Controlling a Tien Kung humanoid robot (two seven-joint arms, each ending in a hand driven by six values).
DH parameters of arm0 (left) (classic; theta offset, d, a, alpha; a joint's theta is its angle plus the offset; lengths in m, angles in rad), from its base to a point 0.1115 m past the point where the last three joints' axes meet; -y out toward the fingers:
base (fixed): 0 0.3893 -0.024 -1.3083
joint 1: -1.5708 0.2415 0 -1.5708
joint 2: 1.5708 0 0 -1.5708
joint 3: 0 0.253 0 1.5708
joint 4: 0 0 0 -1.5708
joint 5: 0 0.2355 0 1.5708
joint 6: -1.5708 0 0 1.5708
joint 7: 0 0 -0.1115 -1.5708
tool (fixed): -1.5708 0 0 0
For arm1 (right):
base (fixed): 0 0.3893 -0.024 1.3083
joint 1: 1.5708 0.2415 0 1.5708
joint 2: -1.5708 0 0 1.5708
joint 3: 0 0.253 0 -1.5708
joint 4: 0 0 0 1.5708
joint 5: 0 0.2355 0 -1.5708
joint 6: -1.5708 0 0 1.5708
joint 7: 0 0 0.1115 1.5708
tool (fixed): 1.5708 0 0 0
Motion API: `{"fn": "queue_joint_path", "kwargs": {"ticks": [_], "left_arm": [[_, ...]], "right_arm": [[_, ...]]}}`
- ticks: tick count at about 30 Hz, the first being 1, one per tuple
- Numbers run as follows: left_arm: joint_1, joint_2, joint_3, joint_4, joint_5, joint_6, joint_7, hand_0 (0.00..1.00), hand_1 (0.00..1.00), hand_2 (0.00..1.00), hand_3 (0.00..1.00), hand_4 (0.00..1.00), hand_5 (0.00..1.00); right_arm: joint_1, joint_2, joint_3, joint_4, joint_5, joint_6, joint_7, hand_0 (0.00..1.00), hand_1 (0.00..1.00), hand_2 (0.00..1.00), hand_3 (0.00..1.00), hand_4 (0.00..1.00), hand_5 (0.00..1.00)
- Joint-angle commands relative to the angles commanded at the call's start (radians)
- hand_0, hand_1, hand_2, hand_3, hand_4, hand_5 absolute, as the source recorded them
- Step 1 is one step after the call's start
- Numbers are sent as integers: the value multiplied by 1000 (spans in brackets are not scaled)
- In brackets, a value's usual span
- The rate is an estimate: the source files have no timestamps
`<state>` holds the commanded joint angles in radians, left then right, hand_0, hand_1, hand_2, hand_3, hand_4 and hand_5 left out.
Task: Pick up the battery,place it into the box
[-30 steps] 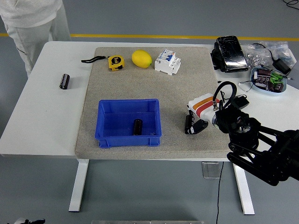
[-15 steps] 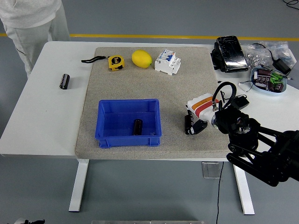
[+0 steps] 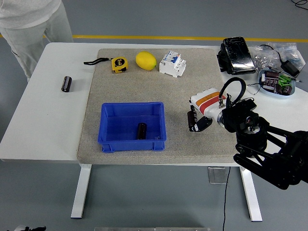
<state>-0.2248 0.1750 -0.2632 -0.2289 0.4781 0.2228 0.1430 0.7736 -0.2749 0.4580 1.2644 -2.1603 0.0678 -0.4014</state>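
Note:
A blue box point(image 3: 133, 126) sits on the grey mat near its front edge. A dark battery point(image 3: 141, 131) lies inside it. A second dark battery point(image 3: 66, 83) lies on the white table at the far left, off the mat. My right hand point(image 3: 197, 121) hovers over the mat to the right of the box, fingers curled downward and holding a third dark battery. The left arm is out of view.
A yellow tape measure point(image 3: 118, 64), a lemon point(image 3: 146, 60) and a white circuit breaker point(image 3: 172, 63) line the mat's back edge. A black device point(image 3: 237, 55), cables and a tray of parts point(image 3: 276, 82) crowd the back right. A person point(image 3: 30, 19) stands at the far left.
My right hand has lifted slightly and shifted a little left and up over the mat. The person at the far left has shifted. The batteries in the box and on the white table have not moved.

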Motion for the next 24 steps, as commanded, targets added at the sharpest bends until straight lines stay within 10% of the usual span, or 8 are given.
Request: {"fn": "queue_joint_path", "kwargs": {"ticks": [12, 24], "left_arm": [[2, 1, -1, 1, 2, 1, 1, 701, 673, 711, 592, 606, 488], [-3, 1, -2, 0, 1, 2, 3, 701, 675, 711, 592, 606, 488]], "right_arm": [[63, 35, 34, 168, 2, -19, -25, 2, 137, 439, 525, 966, 350], [111, 134, -100, 99, 58, -31, -20, 2, 150, 506, 548, 922, 429]]}}
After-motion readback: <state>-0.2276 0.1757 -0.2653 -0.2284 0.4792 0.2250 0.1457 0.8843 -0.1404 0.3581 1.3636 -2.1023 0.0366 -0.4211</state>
